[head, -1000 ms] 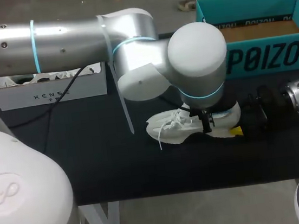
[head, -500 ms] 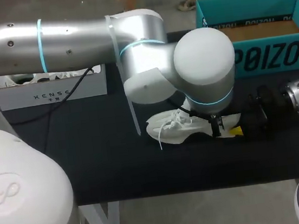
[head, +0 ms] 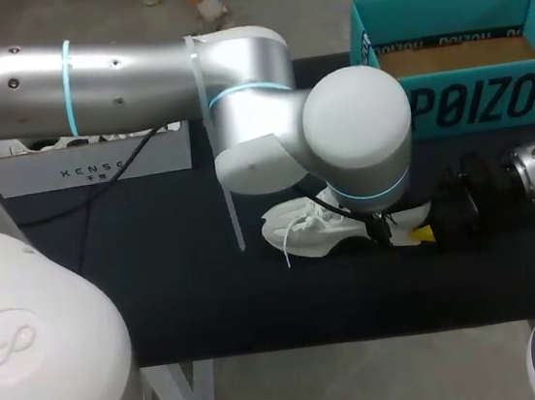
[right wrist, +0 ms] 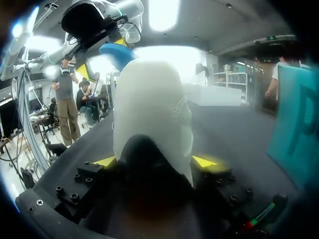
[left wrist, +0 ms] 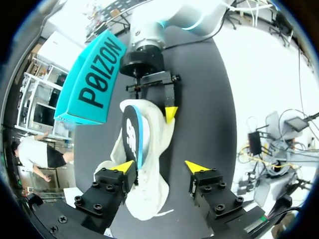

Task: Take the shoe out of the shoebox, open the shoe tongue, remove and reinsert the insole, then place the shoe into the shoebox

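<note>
- Your shoe (head: 301, 230) is out of the shoebox, resting on the black bench (head: 160, 281), toe and laces toward your left side, heel toward the right
- Your right end effector (right wrist: 152, 162) is clamped on the shoe's heel, with a yellow tip pressed against each side of the white upper
- Your left end effector (left wrist: 160, 167) is spread wide above the shoe's middle and grips nothing
- One of its fingers (left wrist: 124, 167) is just beside the insole's edge, can't tell if it touches; the other yellow tip hangs over bare bench next to the shoe
- The insole (left wrist: 132, 134), dark on top with a blue edge, stands tilted and partly out of the shoe's opening, between your two end effectors
- Your left arm (head: 235, 97) comes in from the left, reaches past the middle, and its wrist hides the middle of the shoe in the head view
- The teal shoebox (head: 490, 99) is open-topped at the far right of the bench, behind the shoe and apart from it, brown floor showing inside
- A white box (head: 88, 168) is at the far left, well apart from the shoe, with white contents you can't make out
</note>
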You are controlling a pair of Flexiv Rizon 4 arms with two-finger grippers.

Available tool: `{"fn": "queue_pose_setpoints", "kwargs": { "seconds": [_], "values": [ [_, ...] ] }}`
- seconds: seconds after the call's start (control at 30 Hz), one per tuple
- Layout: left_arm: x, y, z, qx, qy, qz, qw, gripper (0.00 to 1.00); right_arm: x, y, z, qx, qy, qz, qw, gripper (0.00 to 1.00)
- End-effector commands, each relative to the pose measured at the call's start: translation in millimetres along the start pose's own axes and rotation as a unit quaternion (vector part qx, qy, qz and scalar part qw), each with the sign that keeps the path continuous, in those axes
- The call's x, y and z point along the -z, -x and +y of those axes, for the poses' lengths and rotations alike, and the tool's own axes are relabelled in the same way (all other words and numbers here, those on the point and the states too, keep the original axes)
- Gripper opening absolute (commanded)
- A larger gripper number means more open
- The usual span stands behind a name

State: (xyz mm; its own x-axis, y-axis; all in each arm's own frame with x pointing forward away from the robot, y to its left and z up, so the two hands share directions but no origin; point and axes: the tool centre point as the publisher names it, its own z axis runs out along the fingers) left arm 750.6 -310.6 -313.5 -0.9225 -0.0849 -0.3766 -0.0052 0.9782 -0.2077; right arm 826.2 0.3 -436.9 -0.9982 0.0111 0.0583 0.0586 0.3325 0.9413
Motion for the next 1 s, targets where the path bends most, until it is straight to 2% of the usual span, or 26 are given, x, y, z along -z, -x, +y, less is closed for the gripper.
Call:
{"fn": "queue_pose_setpoints", "kwargs": {
  "seconds": [0.03, 0.43, 0.73, 0.87, 0.93, 0.97, 1.0],
  "values": [
    [-3.7, 3.3, 7.2, 0.001, -0.004, 0.0, 1.0, 0.54, -3.6, 1.4, -5.3, 0.0, 0.0, -0.001, 1.0, 0.0],
    [-23.0, 18.1, -4.6, 0.005, -0.005, -0.004, 1.0, 0.44, -3.6, 1.4, -5.3, 0.0, 0.0, -0.001, 1.0, 0.0],
    [-37.1, 27.0, -11.3, 0.007, 0.005, -0.007, 1.0, 0.42, -3.6, 1.4, -5.3, 0.0, 0.0, -0.001, 1.0, 0.0],
    [-39.8, 29.1, -14.7, 0.01, 0.007, -0.011, 1.0, 0.25, -3.6, 1.4, -5.3, 0.0, 0.0, -0.001, 1.0, 0.0],
    [-40.9, 29.5, -16.0, 0.01, 0.007, -0.013, 1.0, 0.21, -3.6, 1.4, -5.3, 0.0, 0.0, -0.001, 1.0, 0.0],
    [-41.1, 29.7, -16.5, 0.01, 0.007, -0.012, 1.0, 0.15, -3.6, 1.4, -5.3, 0.0, 0.0, -0.001, 1.0, 0.0],
    [-41.1, 29.8, -16.9, 0.01, 0.007, -0.012, 1.0, 0.02, -3.6, 1.4, -5.3, 0.0, 0.0, -0.001, 1.0, 0.0]
  ]
}}
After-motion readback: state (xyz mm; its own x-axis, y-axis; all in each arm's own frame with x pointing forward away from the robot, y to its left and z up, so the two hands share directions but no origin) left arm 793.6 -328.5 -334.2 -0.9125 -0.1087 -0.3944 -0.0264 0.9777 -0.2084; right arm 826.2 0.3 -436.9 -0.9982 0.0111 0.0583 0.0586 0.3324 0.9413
